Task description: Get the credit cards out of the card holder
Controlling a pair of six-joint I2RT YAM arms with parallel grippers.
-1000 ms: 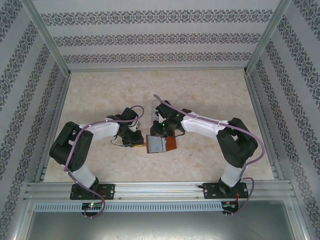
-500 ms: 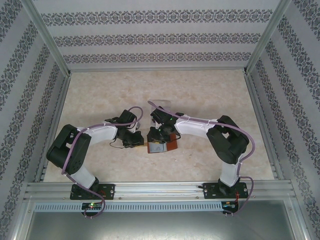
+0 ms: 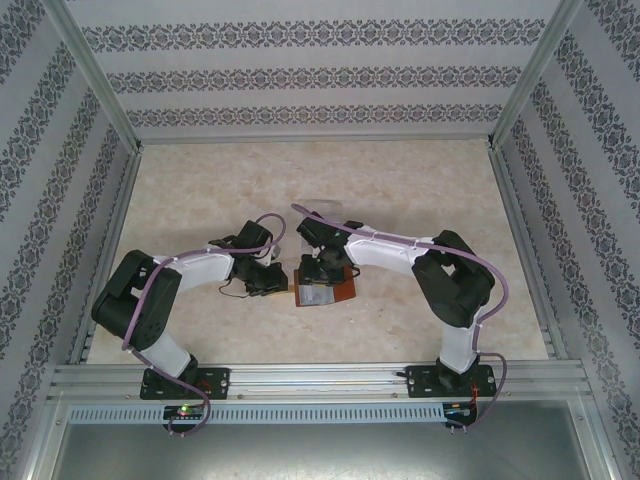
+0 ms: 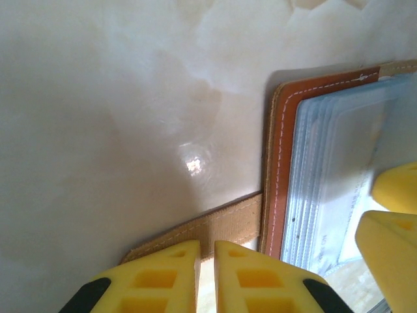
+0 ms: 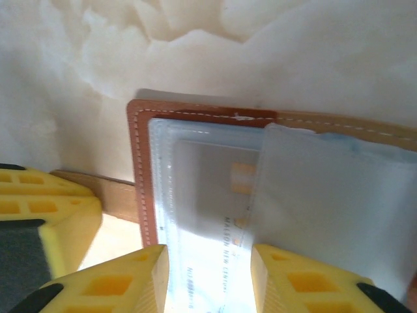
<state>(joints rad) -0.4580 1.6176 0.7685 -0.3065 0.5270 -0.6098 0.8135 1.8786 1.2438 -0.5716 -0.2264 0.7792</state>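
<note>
The reddish-brown card holder (image 3: 343,292) lies open on the table between both arms, its clear pockets (image 4: 332,163) facing up. A pale credit card (image 5: 215,189) with a gold chip and printed text sits inside the top pocket. My right gripper (image 5: 208,283) is open low over that pocket, one yellow finger at each side of the card. My left gripper (image 4: 207,267) is slightly open, its tips resting on the tan strap tab (image 4: 225,225) at the holder's left edge (image 5: 138,169). The right fingers (image 4: 391,189) also appear in the left wrist view.
The pale marbled table (image 3: 200,190) is ringed by metal rails (image 3: 110,230) and patterned walls. A faint clear plastic piece (image 3: 328,210) lies just behind the right wrist. Both arms crowd the middle of the table.
The right arm has swung left and lowered, so its gripper now covers the holder's pockets. The left gripper has stayed where it was.
</note>
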